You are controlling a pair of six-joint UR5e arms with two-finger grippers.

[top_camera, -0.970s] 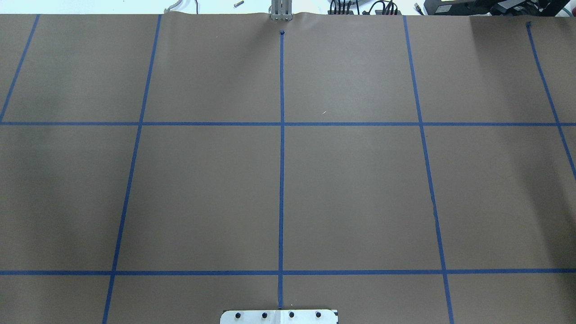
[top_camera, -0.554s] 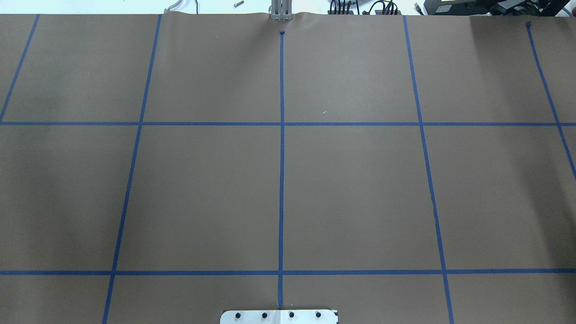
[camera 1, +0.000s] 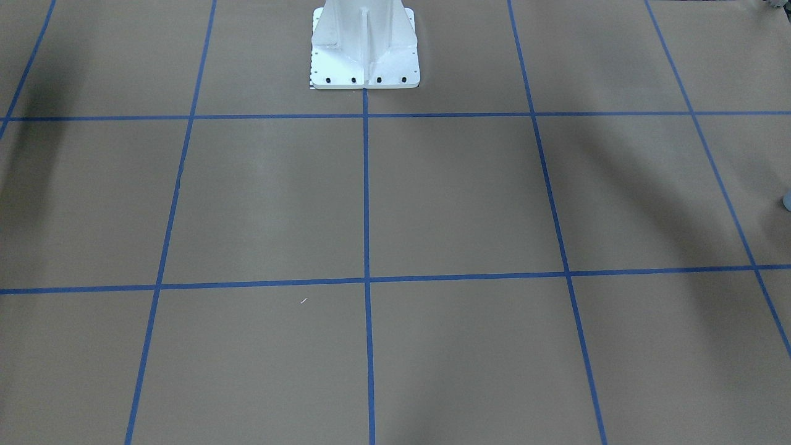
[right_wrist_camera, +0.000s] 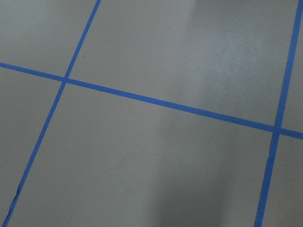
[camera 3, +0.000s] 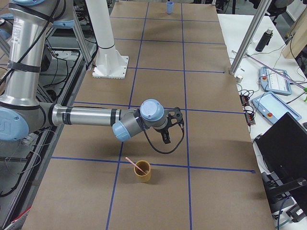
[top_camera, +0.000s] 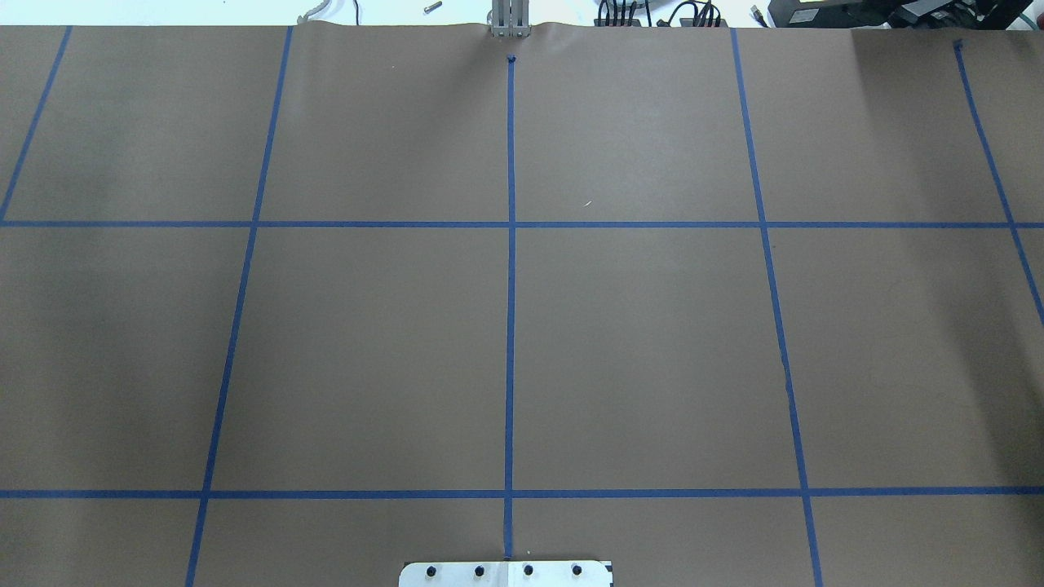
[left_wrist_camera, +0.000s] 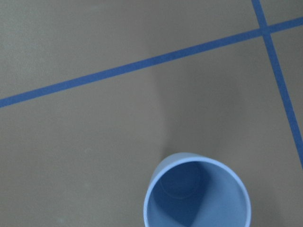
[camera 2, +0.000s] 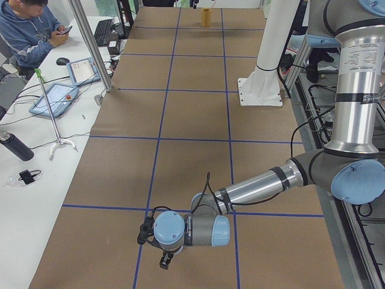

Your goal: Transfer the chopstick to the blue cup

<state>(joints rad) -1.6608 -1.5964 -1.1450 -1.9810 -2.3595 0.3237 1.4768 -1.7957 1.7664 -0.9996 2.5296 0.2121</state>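
Near the bench point(top_camera: 652, 342) end on the robot's right, the chopstick point(camera 3: 132, 162) stands tilted in a tan cup point(camera 3: 142, 173). Its lower end is inside the cup and its upper end leans out over the rim toward the robot's side. The right hand point(camera 3: 166, 137) hangs near that cup on the side toward the bench's middle, not touching it, with its fingers pointing down at the brown paper. This side view does not show whether the fingers are apart or together, and the right wrist view shows only paper crossed by blue tape lines point(right_wrist_camera: 165, 105). The blue cup point(camera 3: 170, 6) stands upright at the opposite end of the bench, on the robot's left. The left wrist view looks straight down into it, with its darker blue inside and thin pale rim at that view's lower edge. The left hand point(camera 2: 163, 260) hangs low over that same end, and it cannot be told whether its fingers are apart or together. The left arm point(camera 2: 360, 90) carries a block of small print on its silver tube, too small to read. The front-facing and overhead views take in the middle of the bench, with the taped grid, the white pedestal point(camera 1: 364, 55) bolted at the robot's edge and a tiny pale fleck point(top_camera: 587, 203) on the paper. Beside the operators' edge, a person point(camera 2: 24, 33) in a blue hoodie sits at a white side table holding a phone point(camera 2: 66, 29). Two tablets point(camera 2: 54, 99) lie there, and nothing on their screens is legible.
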